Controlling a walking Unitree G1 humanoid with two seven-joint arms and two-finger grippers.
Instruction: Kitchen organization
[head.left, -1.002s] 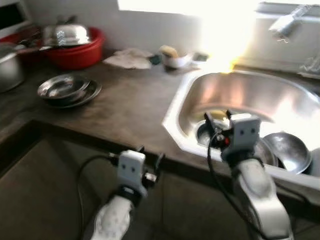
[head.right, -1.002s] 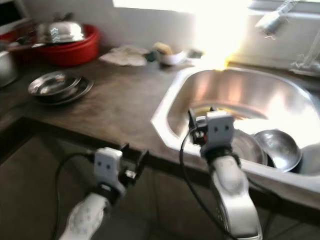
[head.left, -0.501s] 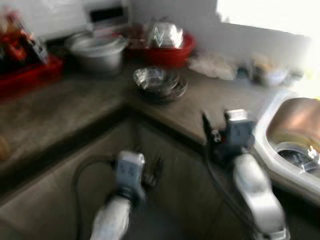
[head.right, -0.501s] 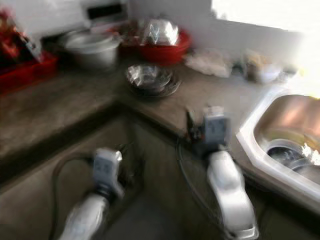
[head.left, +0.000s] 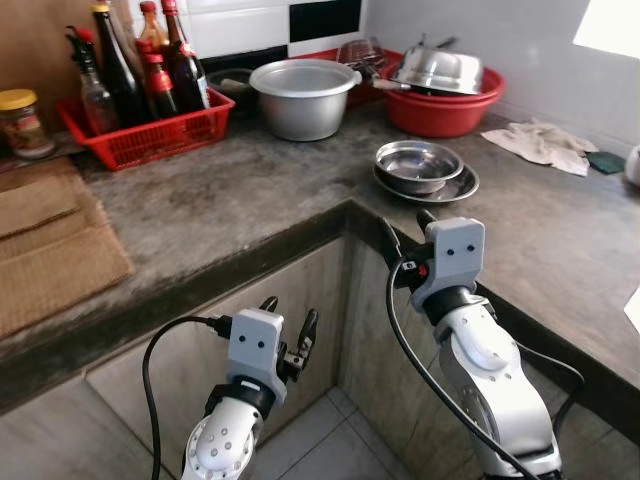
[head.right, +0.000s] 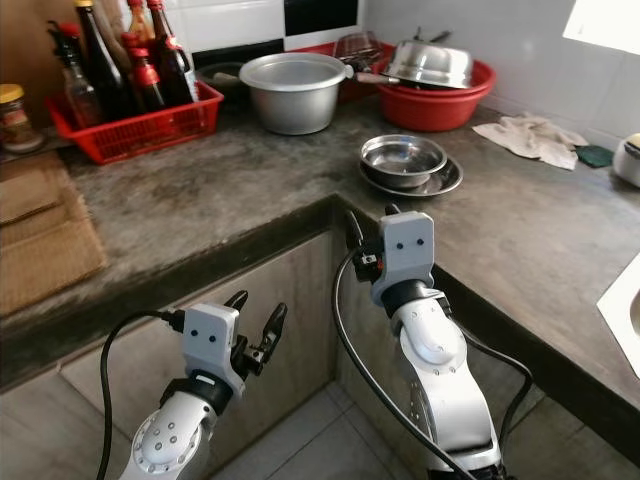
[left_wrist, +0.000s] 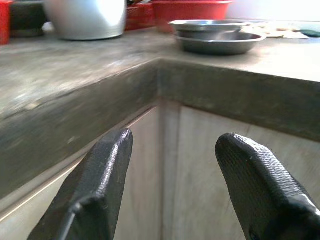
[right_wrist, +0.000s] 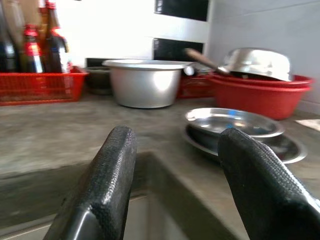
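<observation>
While both jaws gape empty — left gripper (head.left: 288, 330), right gripper (head.left: 405, 232); one steel bowl (head.left: 418, 165) on one plate (head.left: 452, 187).

Both silver arms reach forward and up from the bottom of the head views. The left gripper (head.left: 287, 320) is held low, its two black fingers (left_wrist: 100, 185) spread apart with nothing between them (the gap is plain in the left wrist view). The right gripper (head.left: 405, 225) is raised higher, its wrist bent so the fingers (right_wrist: 107, 185) point ahead, and they too stand apart and hold nothing. A black cable loops beside each forearm.
</observation>
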